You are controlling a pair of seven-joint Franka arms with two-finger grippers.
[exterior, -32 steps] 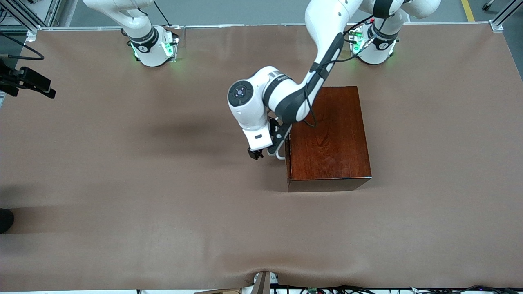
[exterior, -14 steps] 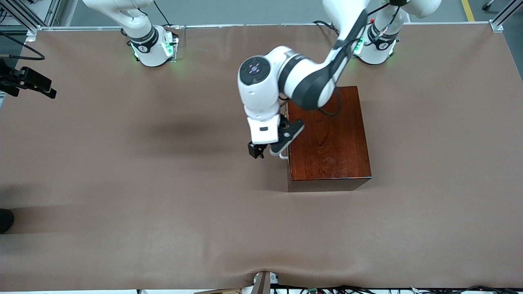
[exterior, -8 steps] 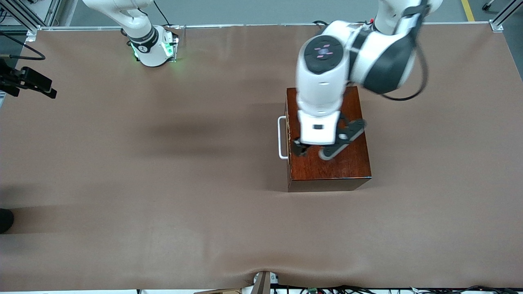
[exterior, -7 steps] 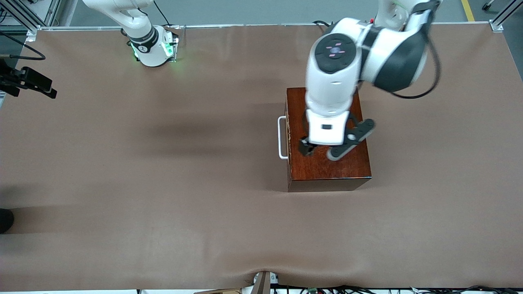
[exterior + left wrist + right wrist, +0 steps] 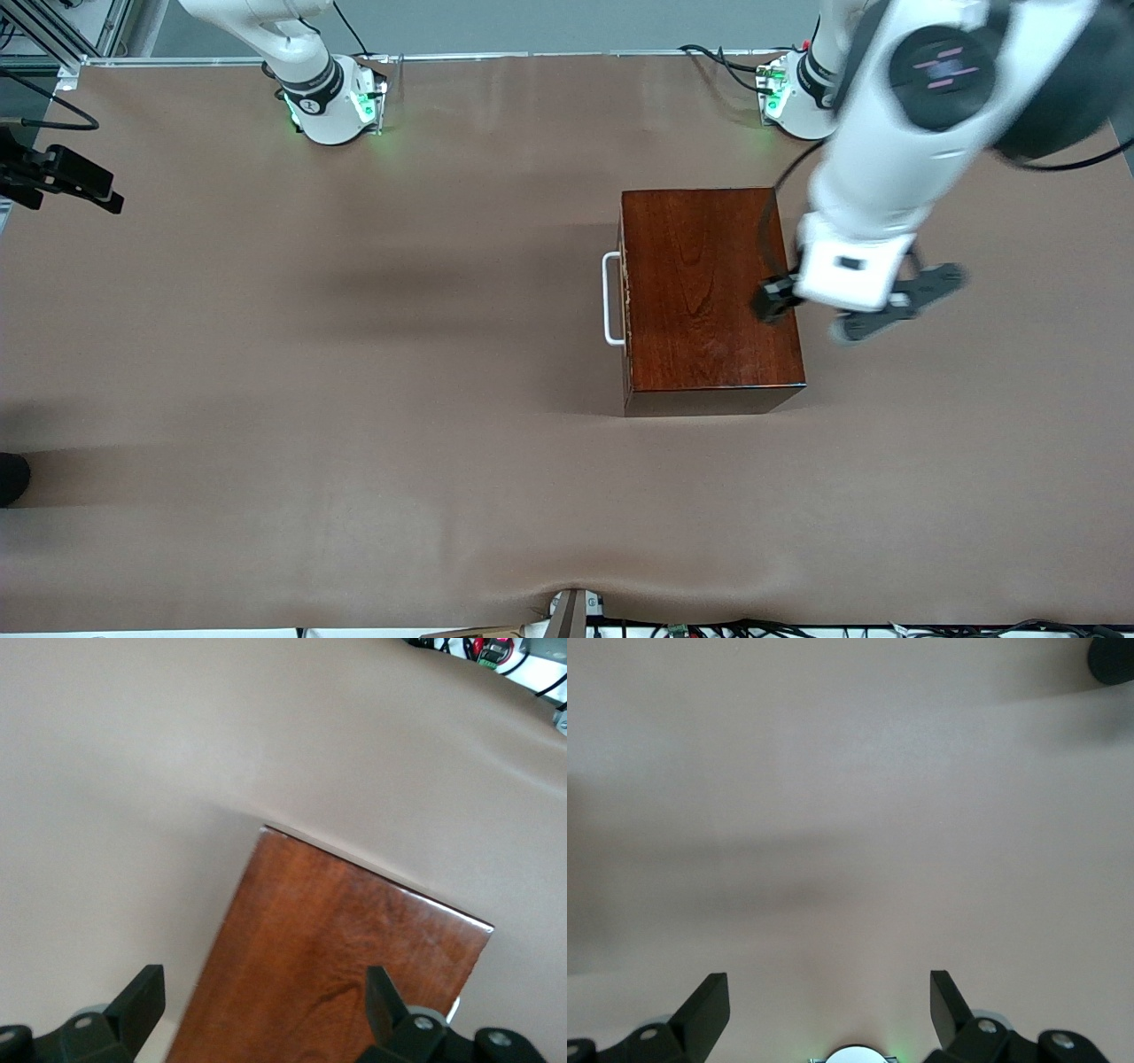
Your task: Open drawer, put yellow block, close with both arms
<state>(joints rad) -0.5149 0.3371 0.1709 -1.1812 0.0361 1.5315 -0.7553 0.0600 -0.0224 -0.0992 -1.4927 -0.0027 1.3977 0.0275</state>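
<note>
The drawer [image 5: 625, 306] sits fully shut in the dark box [image 5: 709, 283], its white handle [image 5: 610, 298] at the box's 9 o'clock side in the front view. The yellow block shows in no view, so I cannot tell whether it lies inside. If it does not, the next move calls for finding it and pulling the handle.

The left gripper [image 5: 266, 1001] hangs high over the box's 3 o'clock edge, fingers apart and empty. The right gripper [image 5: 830, 992] waits over the bare table [image 5: 354, 399], also spread.

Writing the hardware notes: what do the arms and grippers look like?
Both arms are white with black joint bands. The left arm has a dark round cap with pink marks and a black cable. Green-lit bases. Black two-finger left gripper and right gripper, with silver screws.
</note>
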